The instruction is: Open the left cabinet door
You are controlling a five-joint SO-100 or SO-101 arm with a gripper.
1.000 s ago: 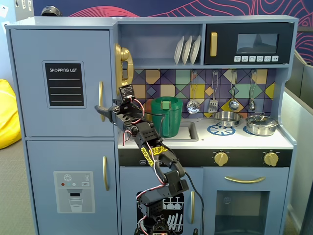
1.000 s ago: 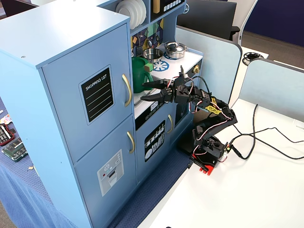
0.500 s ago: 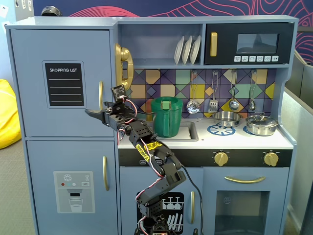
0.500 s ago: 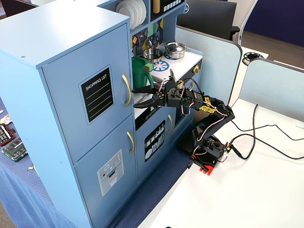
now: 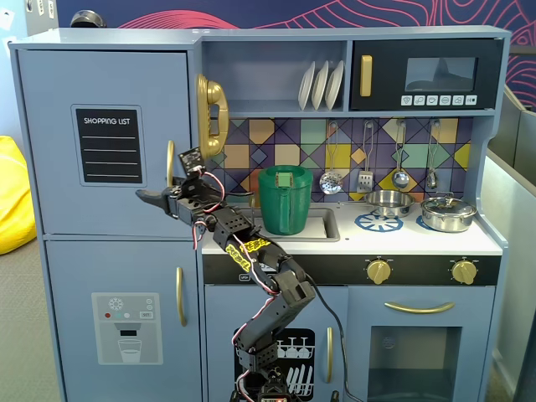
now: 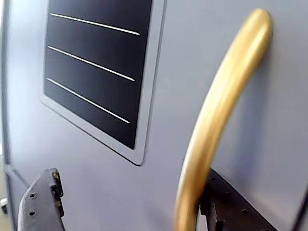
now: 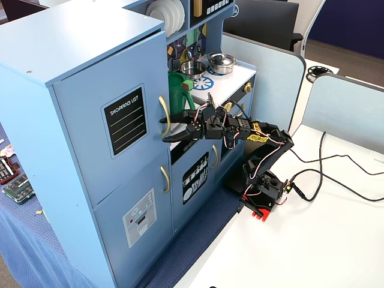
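Observation:
The left cabinet door (image 5: 109,84) is blue-grey, with a black "SHOPPING LIST" chalkboard (image 5: 108,144) and a vertical gold handle (image 5: 170,163) at its right edge. It looks closed in both fixed views; the other one shows the door (image 7: 90,108) and the handle (image 7: 164,114). My gripper (image 5: 159,194) is open at the lower part of the handle, as the side fixed view (image 7: 171,127) also shows. In the wrist view the gripper (image 6: 132,175) straddles the handle (image 6: 216,110). One finger (image 6: 226,207) is behind the bar, the other finger (image 6: 43,202) stands left of it, in front of the door (image 6: 96,163).
Below is the door with the grey dispenser panel (image 5: 126,327). A green pitcher (image 5: 285,201) stands in the sink right of my arm, and a gold toy phone (image 5: 211,117) hangs above it. The dish-rack door (image 5: 293,352) is behind the arm's base. Cables (image 7: 324,174) lie on the white table.

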